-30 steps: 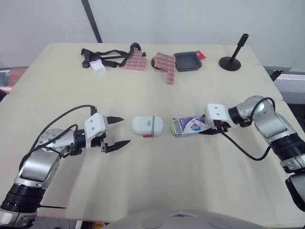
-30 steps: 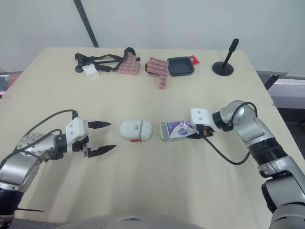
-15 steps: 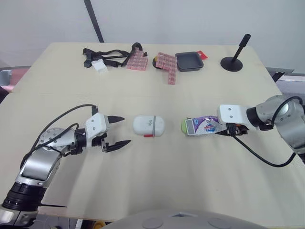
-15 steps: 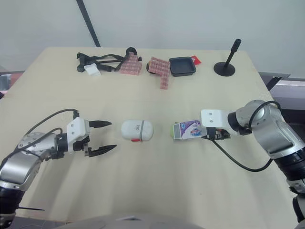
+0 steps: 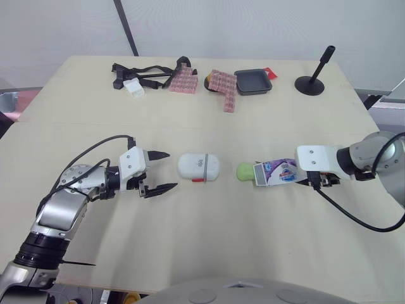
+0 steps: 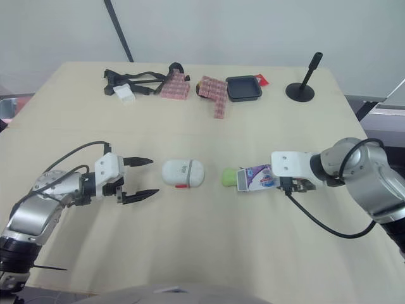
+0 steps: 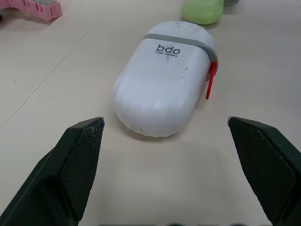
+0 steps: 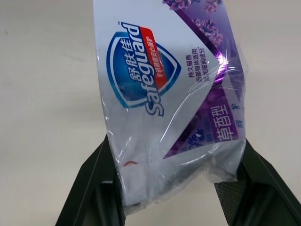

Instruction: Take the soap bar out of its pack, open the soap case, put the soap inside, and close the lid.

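The white soap case (image 5: 198, 166) lies closed at the table's middle, a red tab on its near side; it also shows up close as the soap case (image 7: 164, 96). My left gripper (image 5: 168, 170) is open just left of it, its fingers pointing at the case's end, not touching. A green soap bar (image 5: 245, 171) lies on the table right of the case, at the open end of the purple and white soap pack (image 5: 276, 172). My right gripper (image 5: 311, 178) is shut on the pack's far end (image 8: 174, 89).
Along the back edge lie a black strap with a white piece (image 5: 136, 75), pink block stacks (image 5: 222, 85), a black square tray (image 5: 252, 81) and a black stand (image 5: 313, 76). Bare tabletop surrounds the case and the pack.
My right gripper has pulled the pack to the right, and the green soap has slid out of its open end. My left gripper has edged closer to the case.
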### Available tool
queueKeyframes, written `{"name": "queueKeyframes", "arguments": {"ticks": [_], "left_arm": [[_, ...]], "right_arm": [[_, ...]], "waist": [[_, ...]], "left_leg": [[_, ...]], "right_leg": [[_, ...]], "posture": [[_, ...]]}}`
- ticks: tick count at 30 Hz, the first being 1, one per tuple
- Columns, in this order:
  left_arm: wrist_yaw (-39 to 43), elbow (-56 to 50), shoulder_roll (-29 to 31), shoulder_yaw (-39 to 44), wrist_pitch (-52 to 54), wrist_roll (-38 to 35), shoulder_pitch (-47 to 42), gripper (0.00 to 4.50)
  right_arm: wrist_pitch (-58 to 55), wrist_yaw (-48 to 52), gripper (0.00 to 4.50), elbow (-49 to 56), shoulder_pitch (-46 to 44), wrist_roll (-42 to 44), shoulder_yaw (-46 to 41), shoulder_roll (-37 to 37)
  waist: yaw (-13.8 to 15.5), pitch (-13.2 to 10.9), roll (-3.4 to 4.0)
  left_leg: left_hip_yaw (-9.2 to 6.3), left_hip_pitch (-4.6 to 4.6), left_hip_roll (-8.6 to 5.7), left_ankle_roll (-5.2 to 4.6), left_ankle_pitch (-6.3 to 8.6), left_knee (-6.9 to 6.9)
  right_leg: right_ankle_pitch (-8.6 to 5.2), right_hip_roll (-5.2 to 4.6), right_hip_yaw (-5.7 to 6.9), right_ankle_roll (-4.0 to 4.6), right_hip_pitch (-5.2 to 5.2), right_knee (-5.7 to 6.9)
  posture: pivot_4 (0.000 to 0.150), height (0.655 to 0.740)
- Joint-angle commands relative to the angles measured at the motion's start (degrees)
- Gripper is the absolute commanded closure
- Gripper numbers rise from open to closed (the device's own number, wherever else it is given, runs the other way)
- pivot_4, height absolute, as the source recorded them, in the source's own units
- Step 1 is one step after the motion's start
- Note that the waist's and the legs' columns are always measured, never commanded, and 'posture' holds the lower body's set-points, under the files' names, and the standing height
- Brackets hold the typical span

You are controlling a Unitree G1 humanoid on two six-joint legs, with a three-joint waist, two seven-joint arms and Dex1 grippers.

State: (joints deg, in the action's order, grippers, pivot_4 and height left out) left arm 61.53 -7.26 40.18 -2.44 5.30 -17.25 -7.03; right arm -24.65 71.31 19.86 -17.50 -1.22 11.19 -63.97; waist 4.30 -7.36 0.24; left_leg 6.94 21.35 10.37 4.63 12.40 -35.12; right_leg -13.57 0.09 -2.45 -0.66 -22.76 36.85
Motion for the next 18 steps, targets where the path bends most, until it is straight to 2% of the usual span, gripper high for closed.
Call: {"name": "queueKeyframes", "arguments": {"ticks": [1, 7, 11, 13, 16, 18], "left_arm": [[0.41, 0.09, 0.13, 0.39, -1.44, 0.2, -0.99, 0.0], [1.84, 3.14, 1.49, 1.09, -2.45, 0.27, -1.59, 0.0], [3.03, 5.09, 2.22, 1.64, -2.67, -0.25, -3.26, 0.0], [3.05, 5.76, 1.9, 1.78, -2.04, -0.91, -4.09, 0.0], [3.72, 4.8, 1.23, 2.45, 0.47, -3.91, -4.4, 0.0], [4.16, 4.27, 1.29, 2.64, 1.36, -4.99, -4.49, 0.0]], "right_arm": [[1.92, -0.75, 2.15, 1.09, 1.6, 0.02, -4.56, -2.87], [3.35, -1.48, 2.15, 0.95, 12.69, 0.79, -17.66, -8.16], [2.41, -2.59, 2.15, 0.25, 19.9, 0.73, -26.27, -7.57], [-3.63, -8.69, 2.15, -0.68, 17.03, 2.37, -27.81, -2.62], [-20.52, -18.73, 2.15, -1.96, 10.48, 2.76, -28.47, 5.74], [-29.06, -21.43, 2.15, -0.38, 10.08, 3.88, -30.6, 8.74]], "waist": [[-0.02, 0.0, 0.0], [0.17, 0.01, -0.01], [0.14, 0.01, 0.0], [-0.04, 0.03, -0.03], [-0.52, 0.09, -0.05], [-0.34, 0.1, -0.04]], "left_leg": [[0.01, 0.0, 0.0, 0.0, 0.0, 0.0], [0.0, 0.02, 0.0, -0.01, 0.01, 0.02], [-0.01, 0.0, 0.02, -0.03, 0.02, 0.02], [0.02, -0.02, 0.0, -0.11, 0.06, -0.01], [0.06, -0.07, -0.01, -0.07, 0.02, -0.16], [0.06, -0.09, 0.0, -0.06, 0.01, -0.17]], "right_leg": [[0.0, 0.0, 0.0, 0.0, 0.0, 0.0], [0.0, -0.01, 0.0, 0.0, 0.0, -0.06], [0.0, 0.0, 0.02, 0.0, 0.02, -0.07], [0.0, -0.02, -0.01, 0.0, 0.02, -0.05], [0.0, -0.01, -0.06, 0.01, -0.01, 0.21], [-0.01, 0.0, -0.05, 0.02, -0.01, 0.25]], "posture": [[0.15, 0.74], [0.15, 0.74], [0.15, 0.74], [0.15, 0.74], [0.15, 0.74], [0.15, 0.74]]}}
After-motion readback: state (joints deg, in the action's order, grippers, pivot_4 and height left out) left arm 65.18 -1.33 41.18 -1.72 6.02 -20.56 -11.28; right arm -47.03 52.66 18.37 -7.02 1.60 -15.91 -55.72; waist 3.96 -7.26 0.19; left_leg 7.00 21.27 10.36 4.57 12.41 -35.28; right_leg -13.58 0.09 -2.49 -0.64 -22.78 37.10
